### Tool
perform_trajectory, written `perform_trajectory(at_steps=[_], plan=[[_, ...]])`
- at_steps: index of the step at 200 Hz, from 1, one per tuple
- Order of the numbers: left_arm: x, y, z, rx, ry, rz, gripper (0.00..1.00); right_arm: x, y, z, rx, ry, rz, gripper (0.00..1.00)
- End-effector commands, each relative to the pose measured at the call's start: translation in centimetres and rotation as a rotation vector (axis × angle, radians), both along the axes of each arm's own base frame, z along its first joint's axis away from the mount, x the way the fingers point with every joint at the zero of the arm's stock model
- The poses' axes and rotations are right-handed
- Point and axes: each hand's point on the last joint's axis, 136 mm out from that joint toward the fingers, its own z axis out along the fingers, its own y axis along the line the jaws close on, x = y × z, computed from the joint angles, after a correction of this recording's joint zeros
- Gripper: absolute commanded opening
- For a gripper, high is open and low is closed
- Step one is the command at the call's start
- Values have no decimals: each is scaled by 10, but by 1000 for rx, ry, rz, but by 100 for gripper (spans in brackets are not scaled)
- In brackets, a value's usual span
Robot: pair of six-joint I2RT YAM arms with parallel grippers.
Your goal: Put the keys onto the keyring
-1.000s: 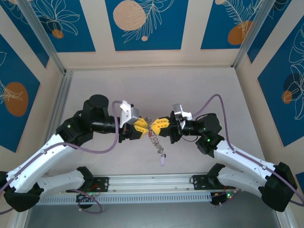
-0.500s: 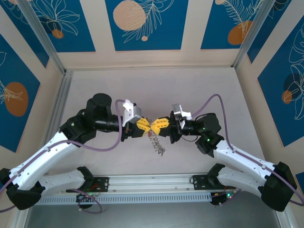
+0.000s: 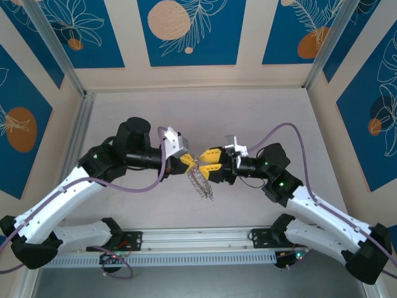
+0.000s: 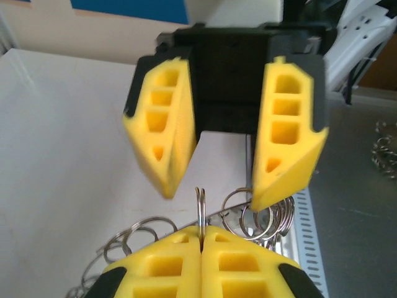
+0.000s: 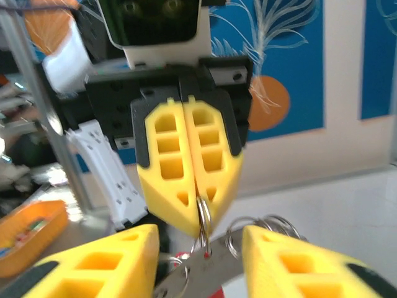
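We note: left gripper (image 4: 201,241) clenched on an upright loop of the keyring (image 3: 200,181), edge-on to the right gripper (image 5: 198,251), which faces it released, fingers (image 5: 298,267) either side of the loop.

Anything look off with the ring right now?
Nothing damaged or spilled. The keyring hangs from the left gripper alone, pinched edge-on in its shut jaws; the right gripper faces it with jaws open, holding nothing.

White table (image 3: 186,112), blue floral panels (image 3: 214,40)
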Motion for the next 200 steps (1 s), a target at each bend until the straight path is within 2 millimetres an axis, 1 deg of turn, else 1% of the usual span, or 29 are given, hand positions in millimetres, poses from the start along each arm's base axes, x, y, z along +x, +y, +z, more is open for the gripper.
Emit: perform_trajectory(at_steps=[1,15,38,74,98,118,154,184,200], plan=[[4,13,-6,117,-31,19,0,6,-14,-17,-145,-25,-101,43],[5,15,-12,177,-15,16,0,3,-14,-23,-184,-18,-86,43],[6,14,-14,231,-2,-1,0,0,-11,-33,-212,2,-51,42],[0,11,-19,271,8,-38,0,4,-6,-32,-200,-11,-46,40],[-5,9,-27,299,19,-63,0,9,-4,-30,-203,-21,-52,39],[-7,9,-31,321,20,-74,0,9,1,-31,-212,-24,-19,39],[-10,8,-37,349,27,-96,0,-4,10,-35,-225,-5,115,36],[-10,7,-41,363,27,-104,0,-9,11,-32,-209,-13,153,32],[-11,7,-42,365,29,-108,0,-14,12,-31,-210,-11,192,31]])
